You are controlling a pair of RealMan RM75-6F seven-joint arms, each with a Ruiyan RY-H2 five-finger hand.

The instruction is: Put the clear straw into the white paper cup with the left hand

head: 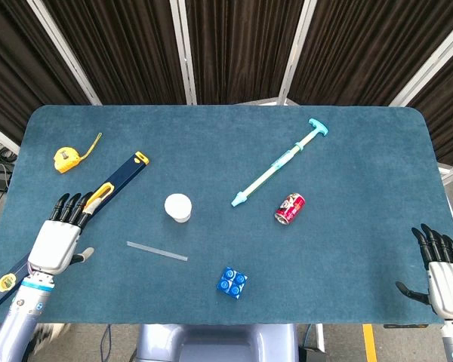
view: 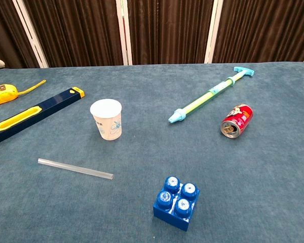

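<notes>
The clear straw (head: 157, 251) (view: 75, 169) lies flat on the blue table, a little in front and to the left of the white paper cup (head: 177, 207) (view: 106, 119), which stands upright. My left hand (head: 60, 235) hovers at the table's left side with fingers extended and nothing in it, well left of the straw. My right hand (head: 442, 268) hovers at the far right edge, fingers spread and empty. Only a fingertip of my left hand shows in the chest view.
A blue and yellow spirit level (head: 98, 197) (view: 33, 114) lies under my left hand's fingertips. A yellow tape measure (head: 68, 157) (view: 4, 92) is at back left. A teal water pump toy (head: 281, 162) (view: 210, 95), red can (head: 290, 208) (view: 236, 120) and blue brick (head: 232, 283) (view: 176, 201) lie rightward.
</notes>
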